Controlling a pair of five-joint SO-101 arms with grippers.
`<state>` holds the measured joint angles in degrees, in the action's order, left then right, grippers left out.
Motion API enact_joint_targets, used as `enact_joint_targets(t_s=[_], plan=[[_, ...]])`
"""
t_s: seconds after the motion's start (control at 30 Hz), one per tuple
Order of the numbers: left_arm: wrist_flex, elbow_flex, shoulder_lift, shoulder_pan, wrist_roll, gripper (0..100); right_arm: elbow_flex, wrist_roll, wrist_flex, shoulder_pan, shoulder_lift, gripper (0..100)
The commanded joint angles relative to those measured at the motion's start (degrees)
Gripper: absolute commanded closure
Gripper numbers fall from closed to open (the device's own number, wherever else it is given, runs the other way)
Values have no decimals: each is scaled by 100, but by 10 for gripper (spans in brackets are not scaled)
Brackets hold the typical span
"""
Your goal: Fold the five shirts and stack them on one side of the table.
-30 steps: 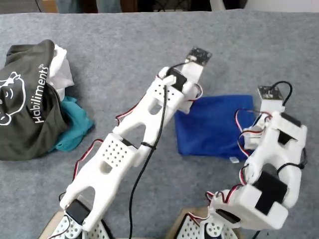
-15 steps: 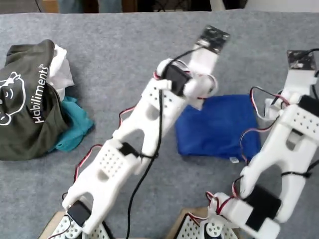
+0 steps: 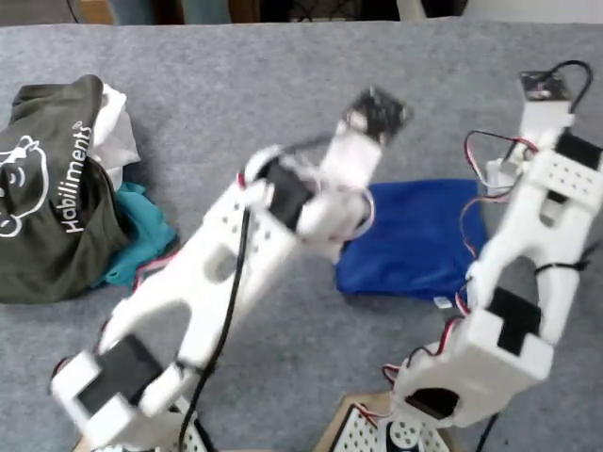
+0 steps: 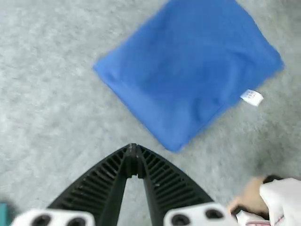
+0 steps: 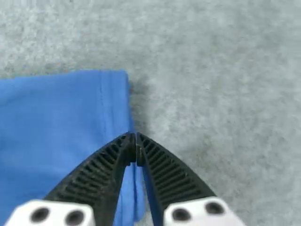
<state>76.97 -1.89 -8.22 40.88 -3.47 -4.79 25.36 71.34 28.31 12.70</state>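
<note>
Folded blue shirt [image 3: 415, 235] on grey table [image 3: 236, 85].
Beside shirt: left gripper [image 4: 133, 149]; over its edge: right gripper [image 5: 134, 137]; both pressed together, holding nothing.

The dark shirt [image 3: 47, 226] carries white lettering [image 3: 75, 179]; the blue shirt [image 3: 415, 235] a tiny unreadable tag [image 4: 252, 97].

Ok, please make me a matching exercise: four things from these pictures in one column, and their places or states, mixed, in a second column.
Things:
1. folded blue cloth shirt
2. dark green printed cloth shirt
3. teal cloth shirt
4. right gripper

Places or states:
A. shut
B. uppermost, white print showing
C. flat between the two arms
D. partly covered by another shirt

Pairs: 1-C, 2-B, 3-D, 4-A.
</note>
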Motion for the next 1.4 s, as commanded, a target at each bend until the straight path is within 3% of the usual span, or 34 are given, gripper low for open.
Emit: enact_joint_targets(t_s=[0.0,0.13,0.37,0.57,0.73,1.03,1.27,1.37], plan=[[-2453,2299,-519,110,18,972,-470,53,9,-220,259,984],[-3833,2976,-97,136,0,971,-831,62,9,-299,734,984],[-4079,2484,1495,66,-9,972,-1402,26,18,-360,1376,984],[-3068,2088,1723,154,0,972,-1666,62,-26,-352,1868,984],[-2875,2018,1697,180,18,972,-2176,26,44,-308,2668,984],[-1908,1262,932,136,422,972,-3881,26,1407,-334,3178,984],[-2040,629,932,-778,598,971,-5481,9,2866,-299,3037,984],[-2136,541,1275,-1262,598,971,-5701,-316,2998,-114,2967,984]])
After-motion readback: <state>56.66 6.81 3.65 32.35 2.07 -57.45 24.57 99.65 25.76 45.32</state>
